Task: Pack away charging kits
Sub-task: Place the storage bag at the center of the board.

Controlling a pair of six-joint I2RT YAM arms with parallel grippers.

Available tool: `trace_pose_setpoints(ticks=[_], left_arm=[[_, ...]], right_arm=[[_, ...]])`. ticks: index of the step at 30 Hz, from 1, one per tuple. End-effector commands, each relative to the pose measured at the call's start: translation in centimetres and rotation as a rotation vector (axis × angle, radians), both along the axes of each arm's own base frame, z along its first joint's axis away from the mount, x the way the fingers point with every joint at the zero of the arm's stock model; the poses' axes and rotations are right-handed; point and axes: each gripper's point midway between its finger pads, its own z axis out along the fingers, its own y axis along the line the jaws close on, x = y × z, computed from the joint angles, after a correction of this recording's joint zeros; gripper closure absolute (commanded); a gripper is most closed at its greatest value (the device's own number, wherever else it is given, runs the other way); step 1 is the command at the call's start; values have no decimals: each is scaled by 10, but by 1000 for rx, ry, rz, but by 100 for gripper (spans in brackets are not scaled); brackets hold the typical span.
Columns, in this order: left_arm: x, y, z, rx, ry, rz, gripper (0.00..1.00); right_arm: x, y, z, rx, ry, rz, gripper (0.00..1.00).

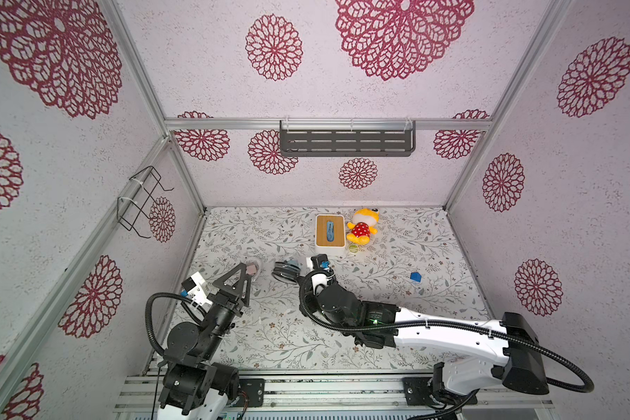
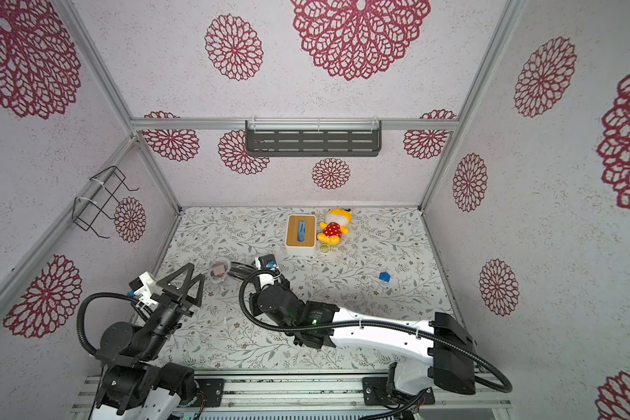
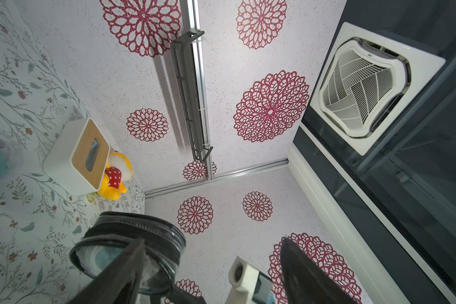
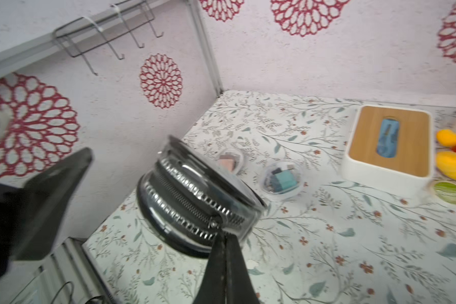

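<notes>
Packing looks barely begun. The pale pink cube adapter kit [image 4: 231, 163] and a teal cube adapter kit [image 4: 282, 180] sit in clear domes on the floral worktop [image 4: 353, 250], outside the round clear black-zippered pouch [image 4: 195, 205]. The right hand [image 4: 225, 237] is clamped on the pouch's zipper edge, with both kits just beyond. The left hand [image 3: 213, 240] gapes empty near the pink kit.

**Floral tabletop, scattered items**

Floral table [image 1: 255, 232]: white box [image 1: 330, 232] and plush toy [image 1: 361, 226] side by side near far edge. Green disc [image 1: 353, 248] just beside box. Blue block [image 1: 415, 277] toward right edge. Pink adapter [image 4: 228, 162] and teal adapter [image 4: 284, 180], each in a clear dome [image 4: 299, 173], toward left edge. Zip pouch [image 4: 195, 200] tilted nearby, held clear of the surface by the right gripper.
</notes>
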Motion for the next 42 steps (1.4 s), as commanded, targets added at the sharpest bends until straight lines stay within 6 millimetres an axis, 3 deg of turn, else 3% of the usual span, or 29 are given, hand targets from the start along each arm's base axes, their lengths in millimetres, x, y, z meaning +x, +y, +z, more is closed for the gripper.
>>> trace_pose_setpoints(ticks=[1,7,12,19,25,29,32,37,42], left_arm=[[11,1,-41,147,170,23,10],[32,-14,-55,220,227,-36,8],[41,-16,-67,279,276,-42,7],[39,-9,-76,289,290,-10,6],[29,-3,-73,292,277,15,5],[23,3,-69,293,265,39,5],[20,4,-67,291,256,43,4],[21,3,-67,291,255,40,4],[25,1,-70,287,262,31,4]], right_arm=[[8,-39,1,-36,-25,-91,100],[18,-81,-50,-139,27,-154,100],[42,-119,-98,-154,145,-251,100],[64,-144,-122,-116,240,-422,100],[94,-177,-143,-130,324,-681,100],[114,-190,-161,-102,398,-742,100],[124,-189,-168,-95,420,-753,100],[133,-163,-177,-71,462,-685,99],[136,-134,-181,-33,484,-562,74]])
